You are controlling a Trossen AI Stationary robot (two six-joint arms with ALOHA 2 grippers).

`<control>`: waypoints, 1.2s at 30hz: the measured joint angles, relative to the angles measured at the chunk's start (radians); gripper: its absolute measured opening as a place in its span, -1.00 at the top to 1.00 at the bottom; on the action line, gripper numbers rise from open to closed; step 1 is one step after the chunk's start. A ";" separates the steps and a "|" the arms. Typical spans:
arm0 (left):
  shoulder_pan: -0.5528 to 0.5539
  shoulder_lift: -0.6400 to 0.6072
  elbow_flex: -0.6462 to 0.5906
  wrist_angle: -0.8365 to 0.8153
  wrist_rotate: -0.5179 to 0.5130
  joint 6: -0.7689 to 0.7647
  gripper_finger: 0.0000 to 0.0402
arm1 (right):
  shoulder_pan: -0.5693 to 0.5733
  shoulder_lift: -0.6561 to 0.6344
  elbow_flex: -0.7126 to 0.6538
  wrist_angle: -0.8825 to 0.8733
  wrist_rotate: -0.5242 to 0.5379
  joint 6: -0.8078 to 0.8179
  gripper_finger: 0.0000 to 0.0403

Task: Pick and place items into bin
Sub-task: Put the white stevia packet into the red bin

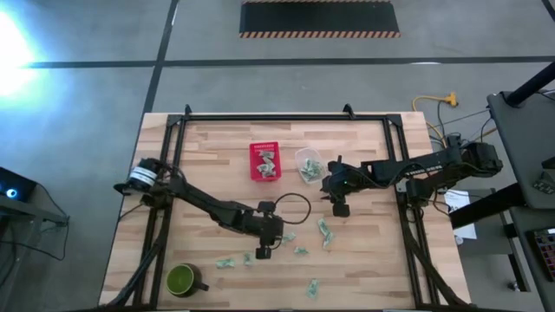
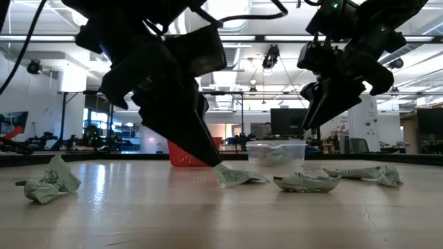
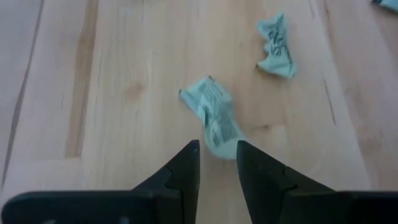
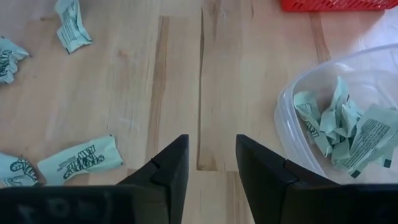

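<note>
Several pale green-and-white crumpled wrappers lie flat on the wooden table, such as one (image 1: 325, 230) between the arms and another (image 1: 225, 263) near the front. My left gripper (image 1: 263, 252) is down at the table, open by a narrow gap. Its fingertips (image 3: 217, 146) stand on either side of the near end of one wrapper (image 3: 214, 115). My right gripper (image 1: 341, 209) hangs open and empty above the table (image 2: 313, 117), beside a clear tub (image 1: 308, 165) holding wrappers. The red basket (image 1: 265, 161) stands at the far middle with a few pieces inside. My left gripper comes from above, slanting down, with its fingertips at table height around the near end (image 3: 222, 144) of a wrapper lying flat. One finger (image 3: 245, 163) overlaps the wrapper's edge. I cannot tell whether the fingers touch it.
A green mug (image 1: 182, 279) stands near the front left corner. The clear tub (image 4: 298, 93) sits right of the red basket (image 4: 336, 5). More wrappers (image 4: 78, 160) lie under the right gripper, and one (image 3: 277, 46) lies beyond the left. Black frame rails border the table.
</note>
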 joint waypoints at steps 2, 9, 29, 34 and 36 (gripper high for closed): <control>0.000 0.008 -0.001 0.016 0.000 -0.001 0.56 | 0.000 0.000 0.000 0.000 0.000 -0.001 0.41; -0.001 0.036 -0.001 0.068 0.025 -0.002 0.56 | 0.000 0.000 0.000 0.004 0.002 -0.004 0.45; -0.003 0.038 -0.005 0.068 0.024 0.037 0.98 | 0.000 0.000 -0.002 0.003 0.002 -0.004 0.58; -0.003 0.019 -0.005 0.057 0.003 0.076 1.00 | 0.000 0.000 -0.002 0.002 0.001 -0.004 0.61; -0.003 0.015 -0.006 0.059 0.000 0.090 1.00 | 0.000 0.000 -0.002 0.001 0.001 -0.006 0.61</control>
